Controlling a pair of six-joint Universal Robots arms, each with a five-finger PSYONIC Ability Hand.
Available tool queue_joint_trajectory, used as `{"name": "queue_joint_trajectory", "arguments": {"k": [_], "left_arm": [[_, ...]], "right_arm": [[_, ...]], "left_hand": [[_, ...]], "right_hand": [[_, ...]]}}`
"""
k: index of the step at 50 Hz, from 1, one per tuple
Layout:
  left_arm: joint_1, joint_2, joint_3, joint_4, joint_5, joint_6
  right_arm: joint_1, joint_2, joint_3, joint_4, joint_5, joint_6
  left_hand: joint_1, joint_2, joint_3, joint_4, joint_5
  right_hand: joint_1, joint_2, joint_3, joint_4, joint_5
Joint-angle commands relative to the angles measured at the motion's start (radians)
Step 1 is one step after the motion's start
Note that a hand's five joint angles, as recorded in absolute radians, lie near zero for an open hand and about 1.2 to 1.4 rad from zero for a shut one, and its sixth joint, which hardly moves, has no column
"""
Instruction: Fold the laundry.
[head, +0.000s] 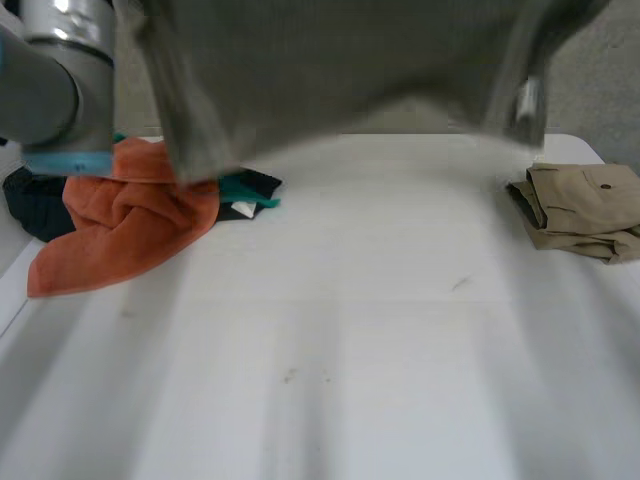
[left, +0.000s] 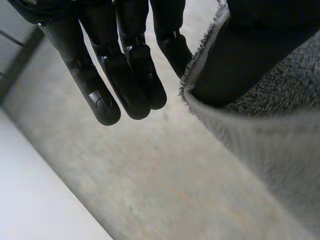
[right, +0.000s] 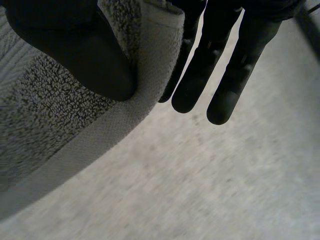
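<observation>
head view: the grey towel (head: 330, 70) hung in the air above the far part of the white bench (head: 350, 350), stretched wide, with one end drooping lower than the rest. the left arm (head: 50, 80) rose beside that drooping end. under that end an orange cloth (head: 120, 230) lay crumpled on the bench. a black garment (head: 35, 205) lay just beyond the cloth, farther out from the towel. a teal and black garment (head: 250, 190) showed just under the towel's low edge, touching the orange cloth. below the towel's other end, well apart from that heap, a folded khaki garment (head: 585, 210) rested on the bench.

left wrist view: the left hand (left: 125, 75) had its fingers straight and close together. its thumb lay on the towel (left: 270, 135), pinching the frayed edge against the nearest finger, so the hand gripped the towel at that end. a speckled surface (left: 165, 180) lay behind the towel.

right wrist view: the right hand (right: 220, 65) also kept its fingers straight. its thumb pressed on the towel (right: 50, 120) just inside the hem, with a finger behind the hem, so this hand gripped the towel's other end.
</observation>
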Motion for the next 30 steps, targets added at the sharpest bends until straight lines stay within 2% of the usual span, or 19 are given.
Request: {"name": "queue_joint_trajectory", "arguments": {"k": [1,13,18,22,25,29,30], "left_arm": [[0.007,0.076,-0.186,-0.063,0.009,-0.078],[-0.009,0.067,-0.651,-0.106,0.012,-0.074],[-0.004,0.036,-0.771,-0.098,0.013,-0.071],[0.003,-0.002,-0.806,-0.093,0.027,-0.072],[0.019,-0.02,-0.808,-0.093,0.036,-0.072],[0.048,-0.051,-0.811,-0.098,0.044,-0.071],[0.051,-0.057,-0.808,-0.101,0.047,-0.072]], "right_arm": [[0.0,-0.019,0.092,0.074,-0.048,-0.001],[-0.015,0.004,0.45,0.304,-0.243,-0.002],[-0.021,0.033,0.563,0.34,-0.268,-0.031],[-0.075,0.036,0.624,0.335,-0.276,-0.074],[-0.098,0.038,0.641,0.337,-0.288,-0.103],[-0.109,0.039,0.642,0.34,-0.291,-0.105],[-0.11,0.038,0.644,0.34,-0.291,-0.105]], "left_hand": [[0.244,0.197,0.2,0.194,0.253],[0.244,0.197,0.2,0.194,0.253],[0.244,0.197,0.2,0.194,0.253],[0.244,0.197,0.2,0.194,0.253],[0.136,0.089,0.092,0.086,0.145],[-0.281,-0.328,-0.324,-0.33,-0.271],[-0.305,-0.352,-0.348,-0.354,-0.296]], "right_hand": [[0.277,0.22,0.206,0.198,0.201],[0.277,0.22,0.206,0.198,0.201],[0.277,0.22,0.206,0.198,0.201],[0.277,0.22,0.206,0.198,0.201],[0.277,0.22,0.206,0.198,0.201],[0.277,0.22,0.206,0.198,0.201],[0.277,0.22,0.206,0.198,0.201]]}}
